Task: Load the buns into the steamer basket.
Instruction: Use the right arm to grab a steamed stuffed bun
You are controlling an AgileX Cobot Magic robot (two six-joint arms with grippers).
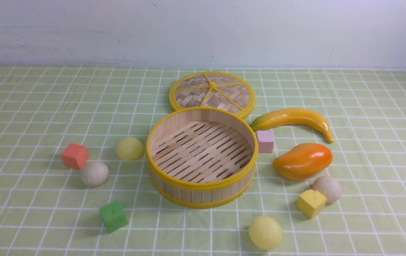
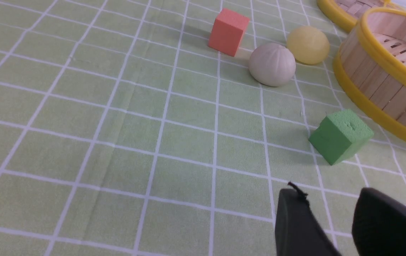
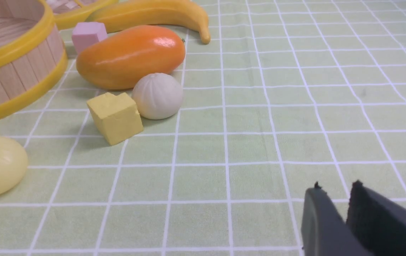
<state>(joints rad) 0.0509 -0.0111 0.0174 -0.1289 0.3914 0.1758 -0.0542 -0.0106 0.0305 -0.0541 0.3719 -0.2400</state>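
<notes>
A pale yellow bun [image 1: 265, 232] sits nearest the counter's [image 1: 28, 213] near edge, before the empty steamer basket [image 1: 201, 193] at mid-counter. A second yellow bun [image 1: 129, 148] and a white bun [image 1: 94, 173] lie toward the left edge, another white bun [image 1: 327, 189] toward the right, crowded by a yellow cube [image 1: 310, 202] that could foul a pinch. Left jaws apart, right jaws barely parted, both empty.

No legible text, label, brand, number or sign on anything.

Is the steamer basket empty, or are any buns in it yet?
Empty: the steamer basket shows only bare slatted floor; all four buns lie outside it.
</notes>
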